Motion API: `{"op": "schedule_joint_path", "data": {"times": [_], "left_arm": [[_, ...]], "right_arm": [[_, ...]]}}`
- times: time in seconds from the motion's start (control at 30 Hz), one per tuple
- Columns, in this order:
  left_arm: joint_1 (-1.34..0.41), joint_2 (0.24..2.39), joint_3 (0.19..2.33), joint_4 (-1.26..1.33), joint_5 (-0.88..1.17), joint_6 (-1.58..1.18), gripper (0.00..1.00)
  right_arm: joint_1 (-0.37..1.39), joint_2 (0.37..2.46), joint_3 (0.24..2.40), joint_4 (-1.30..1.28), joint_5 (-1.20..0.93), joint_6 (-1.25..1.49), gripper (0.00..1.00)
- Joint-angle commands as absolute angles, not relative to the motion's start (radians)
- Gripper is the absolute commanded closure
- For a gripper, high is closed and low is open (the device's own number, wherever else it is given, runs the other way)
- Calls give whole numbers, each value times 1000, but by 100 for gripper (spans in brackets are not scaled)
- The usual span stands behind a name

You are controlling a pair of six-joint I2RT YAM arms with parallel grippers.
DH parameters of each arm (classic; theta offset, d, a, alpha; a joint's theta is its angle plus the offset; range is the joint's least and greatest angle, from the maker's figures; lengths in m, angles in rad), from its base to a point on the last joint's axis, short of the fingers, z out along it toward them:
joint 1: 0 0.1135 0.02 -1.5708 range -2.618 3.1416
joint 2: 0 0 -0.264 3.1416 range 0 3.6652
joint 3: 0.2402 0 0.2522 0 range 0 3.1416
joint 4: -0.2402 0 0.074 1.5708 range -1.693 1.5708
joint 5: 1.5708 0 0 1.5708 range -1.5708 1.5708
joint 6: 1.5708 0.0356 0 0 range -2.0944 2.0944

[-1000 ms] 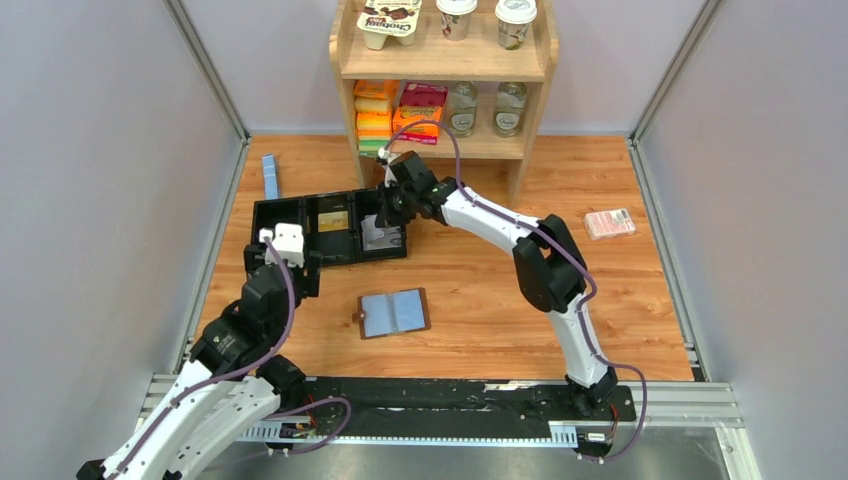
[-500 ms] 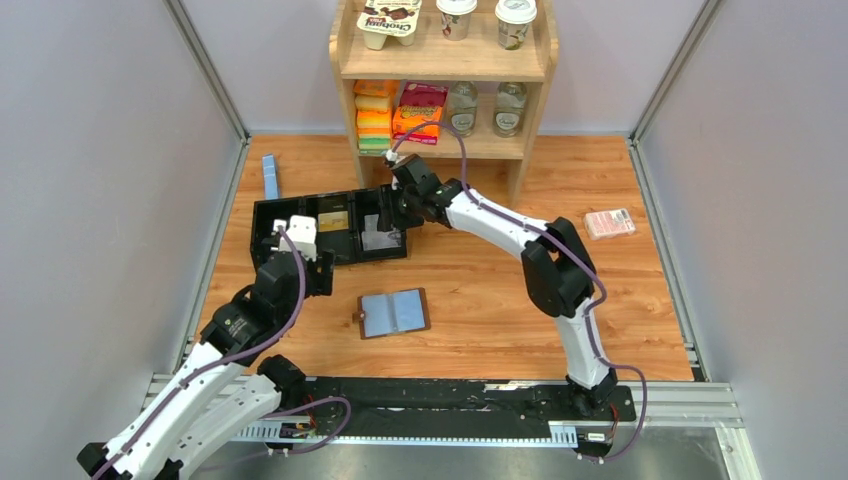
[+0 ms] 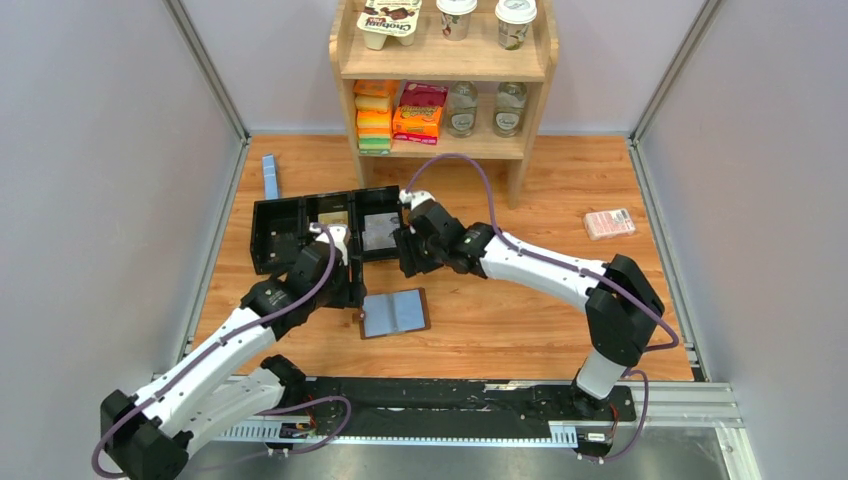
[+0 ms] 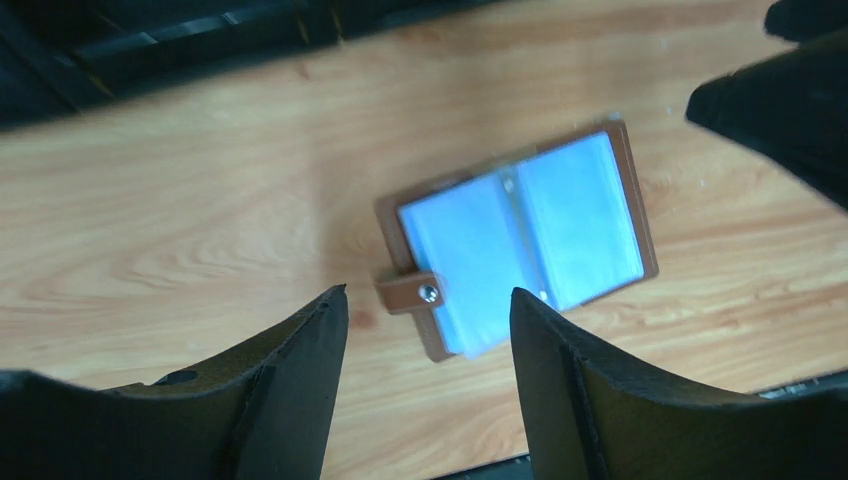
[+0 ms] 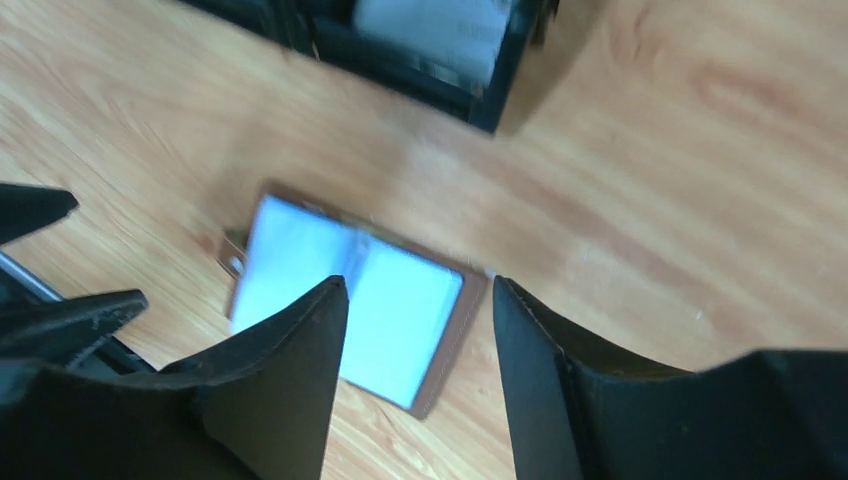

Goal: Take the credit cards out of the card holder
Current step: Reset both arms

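Wooden table (image 3: 520, 300), top view. Shelf unit (image 3: 445, 75) at 12 o'clock, stocked. Long black tray (image 3: 300, 201) sits at 11 o'clock from table centre.

Both arms reach in over the middle. Left gripper (image 4: 428, 298) hangs at 10 o'clock of the card holder (image 3: 395, 313). Its jaws are spread wide with nothing between them, and the holder lies in the gap below, untouched. Right gripper (image 5: 417, 287) hangs at 12 o'clock of the holder, jaws likewise parted and empty, also above it and not in contact.

Card holder lies open and flat near table centre, grey-blue pockets up, brown clasp tab at its 9 o'clock edge. Blur hides whether any card is tucked in the pockets.

One pale credit card (image 3: 380, 233) lies in the tray's right-hand compartment, at 12 o'clock of the holder.

Judgement: step in hand is the approach for another extraction, both grippers converging on the open holder. Next move likely calls for one gripper to pin a leather edge while the other pinches a card edge and slides it out along the pocket. A low, shallow approach is needed, or the holder will skid.
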State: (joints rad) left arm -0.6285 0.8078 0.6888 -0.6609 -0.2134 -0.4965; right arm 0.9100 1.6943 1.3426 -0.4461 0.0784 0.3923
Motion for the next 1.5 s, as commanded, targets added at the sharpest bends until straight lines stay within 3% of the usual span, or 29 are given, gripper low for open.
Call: {"op": "schedule_joint_path", "data": {"times": [0.0, 0.27, 0.77, 1.07, 1.2, 1.47], "left_arm": [[-632, 862, 643, -586, -54, -614, 33], [-635, 1000, 612, -532, -6, -650, 34], [-647, 1179, 557, -425, 78, -690, 46], [-669, 1224, 551, -377, 106, -712, 52], [-673, 1224, 551, -357, 117, -722, 53], [-678, 1203, 545, -371, 100, -736, 56]], "right_arm": [[960, 1678, 1241, -440, 118, 419, 45], [1028, 1785, 1216, -449, 109, 465, 55], [1051, 1899, 1235, -483, 74, 469, 60], [1055, 1849, 1236, -448, 22, 453, 86], [1054, 1835, 1230, -410, -46, 454, 92], [1054, 1836, 1221, -385, -77, 479, 87]]}}
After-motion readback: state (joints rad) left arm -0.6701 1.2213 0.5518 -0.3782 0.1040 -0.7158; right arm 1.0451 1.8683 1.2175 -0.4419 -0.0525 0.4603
